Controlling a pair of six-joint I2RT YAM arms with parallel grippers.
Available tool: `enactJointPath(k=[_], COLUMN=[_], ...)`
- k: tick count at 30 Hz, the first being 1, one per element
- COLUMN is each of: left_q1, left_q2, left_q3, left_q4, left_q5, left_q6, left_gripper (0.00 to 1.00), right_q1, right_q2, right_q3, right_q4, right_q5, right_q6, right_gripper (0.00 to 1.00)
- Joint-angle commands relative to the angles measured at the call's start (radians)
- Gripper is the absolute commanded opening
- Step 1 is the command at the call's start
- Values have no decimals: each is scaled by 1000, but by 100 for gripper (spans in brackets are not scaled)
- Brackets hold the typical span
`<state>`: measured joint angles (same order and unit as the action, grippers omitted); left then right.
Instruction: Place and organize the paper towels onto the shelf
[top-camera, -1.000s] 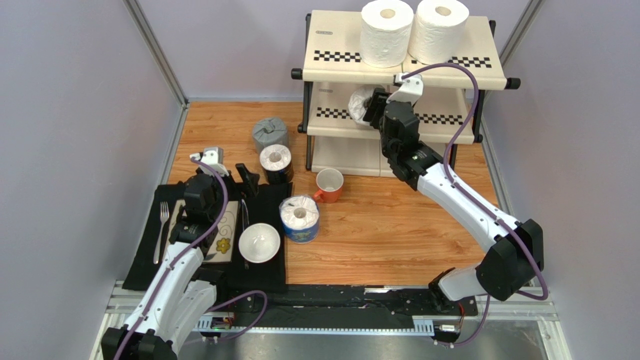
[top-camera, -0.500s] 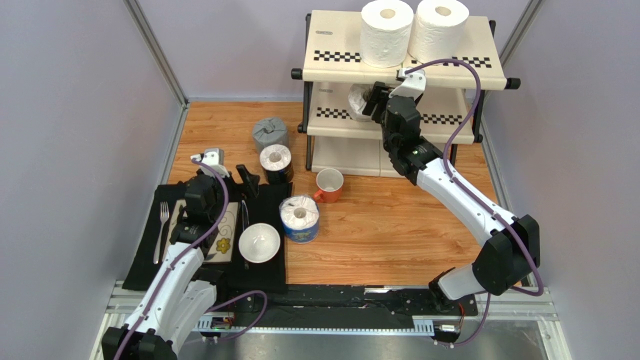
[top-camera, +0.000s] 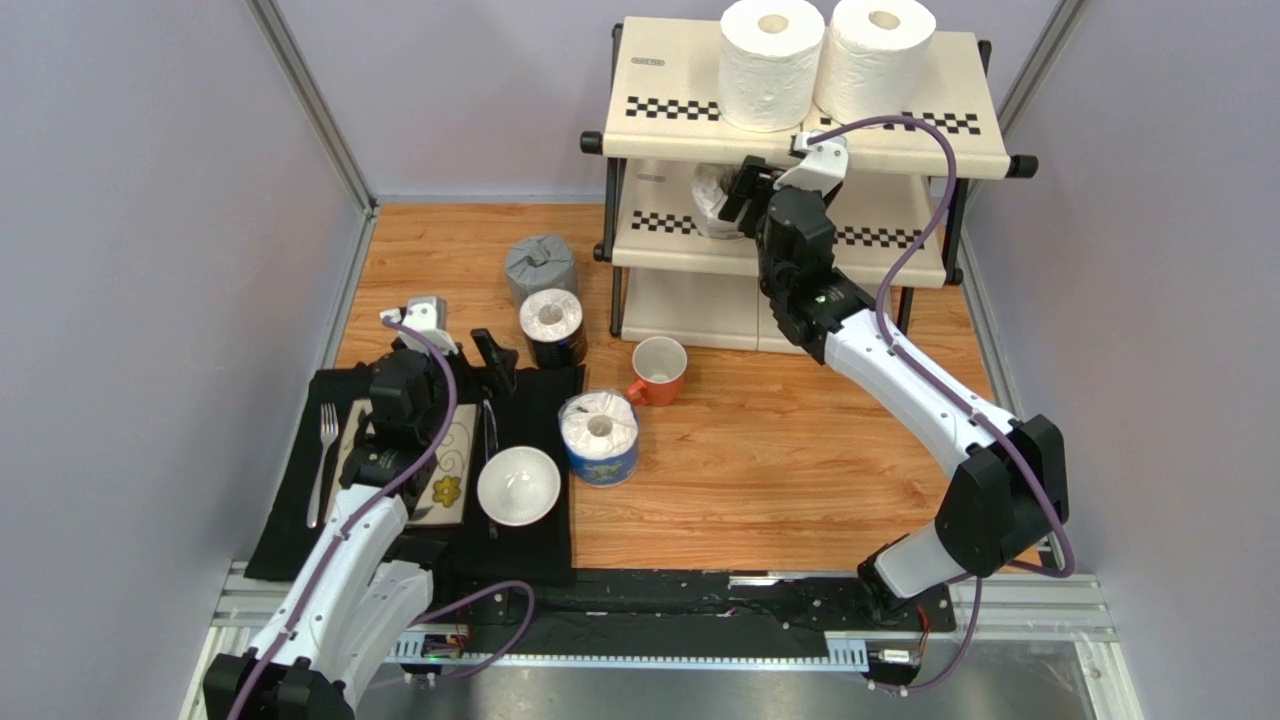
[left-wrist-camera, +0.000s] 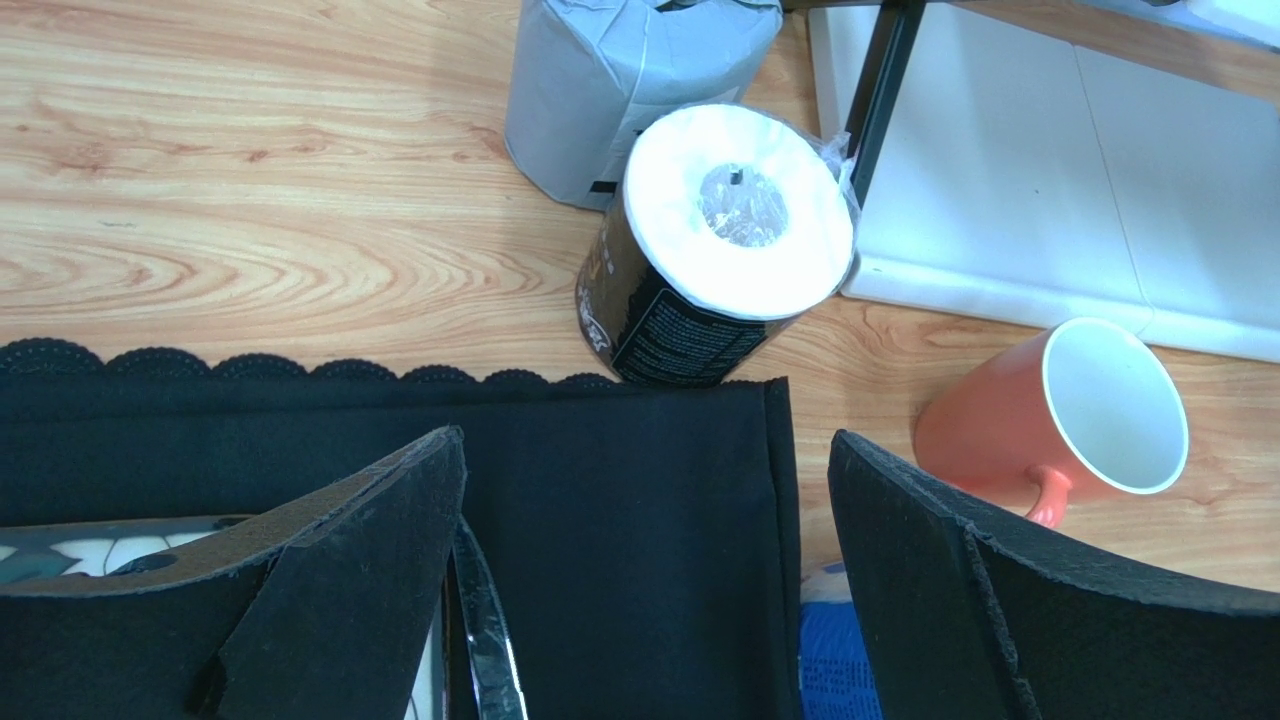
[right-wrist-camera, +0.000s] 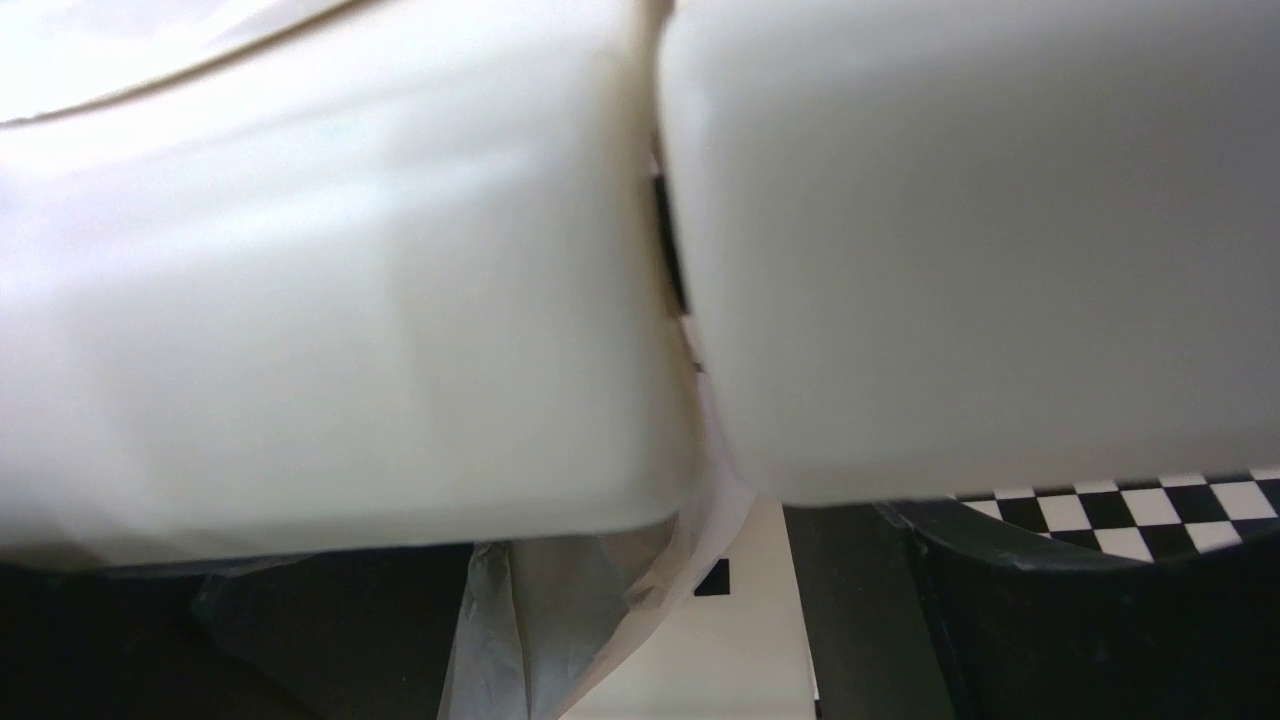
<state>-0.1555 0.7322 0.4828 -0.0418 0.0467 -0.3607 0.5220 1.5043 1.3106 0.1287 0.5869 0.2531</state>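
The shelf (top-camera: 676, 90) stands at the back. Two plain white rolls (top-camera: 772, 63) stand on its top tier. My right gripper (top-camera: 747, 203) is open at the clear-white wrapped roll (top-camera: 712, 200) inside the middle tier, under the top panel. In the right wrist view the wrap (right-wrist-camera: 556, 615) shows below the blurred cream panel (right-wrist-camera: 977, 225). On the table stand the grey roll (top-camera: 540, 269), the black roll (top-camera: 552, 324) and the blue roll (top-camera: 598, 437). My left gripper (left-wrist-camera: 646, 585) is open and empty over the black mat, near the black roll (left-wrist-camera: 721, 240).
An orange mug (top-camera: 657, 369) lies by the shelf's bottom panel. A white bowl (top-camera: 519, 485), a fork (top-camera: 325, 458) and a patterned plate lie on the black mat (top-camera: 293, 525) at the left. Grey walls close in both sides.
My right arm has reached further back and opened its gripper, letting go of the clear-white wrapped roll in the middle tier. The left arm has not moved.
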Motion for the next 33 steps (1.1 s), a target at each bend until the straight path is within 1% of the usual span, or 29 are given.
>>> enactJointPath(k=[1,7,15,25,29,33], left_q1=[-1,-1,-1,-1,-1,-1], left_q2=[-13,-16,-17,-22,-24,-28], left_q3=[-6,-9,-9,-13,-13,-13], left_q4=[8,10,11,14,11,10], left_q5=[-5,-11,-13,-13,-13,-16], left_q6=[11,11,8,6,8,9], left_gripper=[99,99,99,99,99,99], right_q1=[-10,-10,-11,-11,-13,-11], right_q2=[-12,-65,-65,-72,-76,-119], right_q3=[-48,-126,-122,-169,-172,-212], right_q4=[112,218,236,344,348,373], right_q5=[48,70,67,53,56,44], right_q6=[-8,-26,-52,-54,-63,-69], right_gripper=[75,78,80,81,80,80])
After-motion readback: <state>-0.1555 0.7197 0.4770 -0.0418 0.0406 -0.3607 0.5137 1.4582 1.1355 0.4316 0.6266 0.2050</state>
